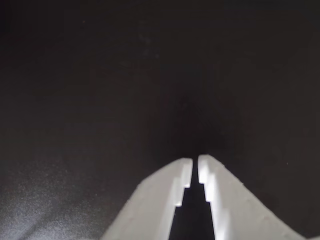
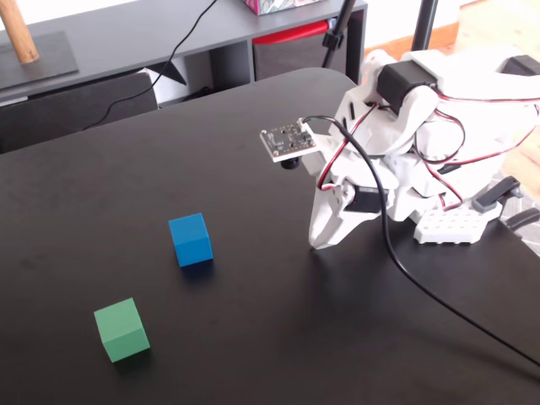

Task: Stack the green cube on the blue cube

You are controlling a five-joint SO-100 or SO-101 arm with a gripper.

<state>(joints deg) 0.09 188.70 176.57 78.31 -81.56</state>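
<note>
Containers: none to make out on the matte black tabletop
Small matte light-green cube: near left of the fixed view, flat on the tabletop, alone
Small matte bright-blue cube: farther and slightly right of the green cube, apart from it, also flat on the tabletop
White two-finger gripper: right of centre in the fixed view, tips pointing down close to the tabletop, well right of both cubes; in the wrist view fingers pressed nearly together, only a thin dark slit between them, nothing pinched
Open room: bare black surface between gripper and blue cube, and all round both cubes
Edges: far table edge curving behind the white arm body; near edge cut off by the frame
Black cable: trailing from the arm across the near right of the tabletop
Hidden or cut off: both cubes out of the wrist view, only dark surface there; arm base cropped at the right; grey shelf beyond the table partly cropped at the top
</note>
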